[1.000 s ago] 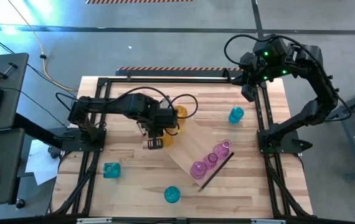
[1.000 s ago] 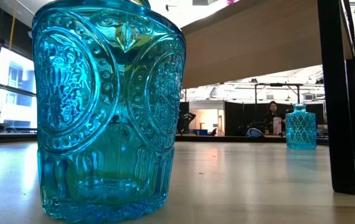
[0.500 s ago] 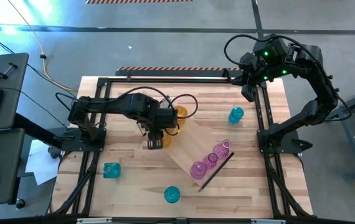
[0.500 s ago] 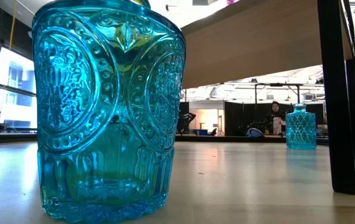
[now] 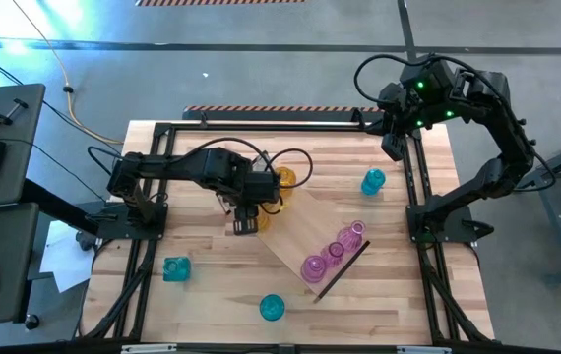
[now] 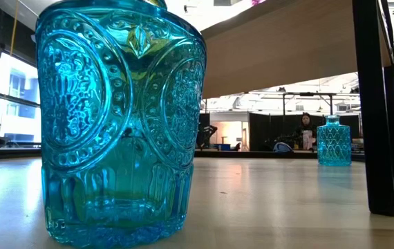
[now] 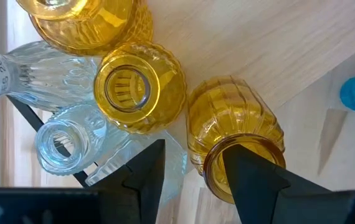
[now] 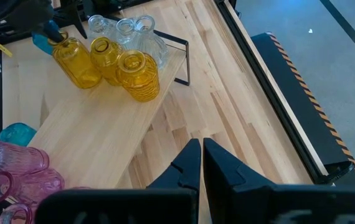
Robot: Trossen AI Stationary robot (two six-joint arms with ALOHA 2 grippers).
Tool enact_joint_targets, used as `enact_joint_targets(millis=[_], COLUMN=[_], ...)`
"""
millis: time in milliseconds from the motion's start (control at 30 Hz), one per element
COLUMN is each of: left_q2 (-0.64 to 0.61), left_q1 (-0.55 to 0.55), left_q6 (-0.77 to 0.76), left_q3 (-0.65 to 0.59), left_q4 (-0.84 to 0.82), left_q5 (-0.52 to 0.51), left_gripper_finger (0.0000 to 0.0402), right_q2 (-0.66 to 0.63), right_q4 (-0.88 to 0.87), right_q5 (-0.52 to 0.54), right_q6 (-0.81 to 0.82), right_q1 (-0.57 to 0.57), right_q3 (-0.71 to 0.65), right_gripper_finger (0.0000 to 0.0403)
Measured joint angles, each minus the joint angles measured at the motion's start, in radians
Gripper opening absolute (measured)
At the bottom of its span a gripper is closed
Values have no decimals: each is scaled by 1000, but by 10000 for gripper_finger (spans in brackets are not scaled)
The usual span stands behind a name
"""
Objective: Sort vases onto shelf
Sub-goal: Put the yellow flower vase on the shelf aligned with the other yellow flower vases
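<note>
Gleaming amber, ribbed vases (image 7: 139, 87) (three, narrow-necked) cluster on shelf (image 8: 96, 134).

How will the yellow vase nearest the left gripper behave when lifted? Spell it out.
The yellow vase looks like ribbed glass: probably stiff, breakable, somewhat slippery. Its round body and narrow neck suggest it would roll if tipped. Another yellow vase stands close beside it, so a push may knock that.

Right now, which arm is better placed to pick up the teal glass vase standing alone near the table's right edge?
Right. The right gripper hangs near the teal glass vase, fingers closed and empty. The left gripper is busy among the amber glass vases at the light-wood shelf.
</note>
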Motion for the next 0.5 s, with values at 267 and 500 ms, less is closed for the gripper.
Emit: enact_joint_targets(millis=[267,500], left_q2=[-5,-11], left_q1=[0,0], left_q6=[-2,-2], left_q3=[0,1], left_q4=[0,0], left_q5=[-13,0], left_gripper_finger=[152,152], right_q2=[0,0], right_q4=[0,0], right_q5=[0,0], right_q6=[0,0], right_q1=[0,0], right_q3=[0,0], right_gripper_finger=[0,0])
